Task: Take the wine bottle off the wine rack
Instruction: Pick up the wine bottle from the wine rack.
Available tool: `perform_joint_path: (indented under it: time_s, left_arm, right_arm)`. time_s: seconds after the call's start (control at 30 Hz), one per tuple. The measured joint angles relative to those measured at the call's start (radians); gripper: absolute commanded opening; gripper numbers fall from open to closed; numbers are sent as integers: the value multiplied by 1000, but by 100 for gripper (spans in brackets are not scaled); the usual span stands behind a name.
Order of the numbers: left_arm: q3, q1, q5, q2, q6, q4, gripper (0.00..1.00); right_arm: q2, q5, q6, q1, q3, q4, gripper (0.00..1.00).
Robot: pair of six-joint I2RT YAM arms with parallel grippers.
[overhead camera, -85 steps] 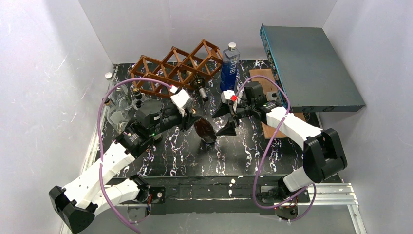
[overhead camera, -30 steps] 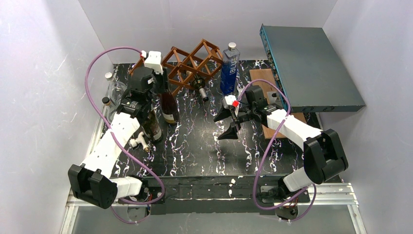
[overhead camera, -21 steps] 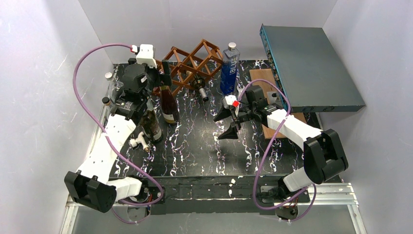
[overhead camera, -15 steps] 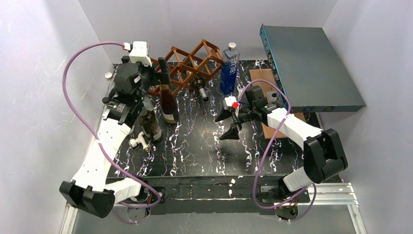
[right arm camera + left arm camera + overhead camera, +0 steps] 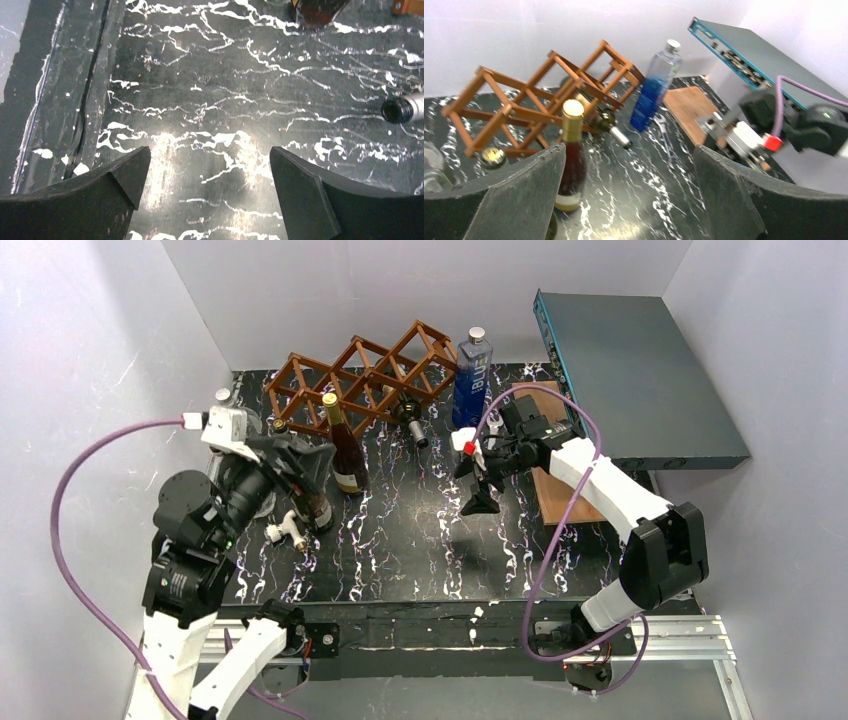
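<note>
The reddish-brown lattice wine rack [image 5: 360, 375] [image 5: 531, 95] stands at the back of the table. A dark wine bottle [image 5: 346, 452] [image 5: 570, 155] with a gold cap stands upright on the table just in front of the rack, free of both grippers. A second bottle [image 5: 409, 418] [image 5: 610, 126] lies in a rack cell with its neck poking out; its mouth [image 5: 400, 109] shows at the edge of the right wrist view. My left gripper [image 5: 310, 472] [image 5: 629, 192] hangs open, near and left of the standing bottle. Over bare table right of centre, my right gripper [image 5: 479, 486] [image 5: 207, 167] is open and empty.
A tall blue water bottle [image 5: 472, 380] [image 5: 651, 87] stands right of the rack. A wooden board [image 5: 548, 445] [image 5: 686, 106] and a large grey box [image 5: 640, 370] fill the right side. More bottles and glassware [image 5: 245, 425] crowd the left edge, one dark bottle [image 5: 318, 508] below my left gripper.
My left gripper opened off the upright wine bottle and the arm pulled back toward the near left. The bottle stays standing. My right gripper shifted slightly to the right.
</note>
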Motion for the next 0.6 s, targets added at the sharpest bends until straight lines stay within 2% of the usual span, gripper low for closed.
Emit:
perform_joint_path:
  time_s: [0.1, 0.33, 0.6]
  left_arm:
    - [-76, 0, 60, -71, -58, -46, 98]
    - [-281, 0, 174, -194, -137, -123, 98]
    - [-433, 0, 217, -288, -175, -148, 98]
  right_arm:
    - [0, 68, 27, 12, 51, -47, 98]
    - [2, 216, 178, 62, 156, -38, 98]
    - [82, 371, 351, 105, 269, 17, 99]
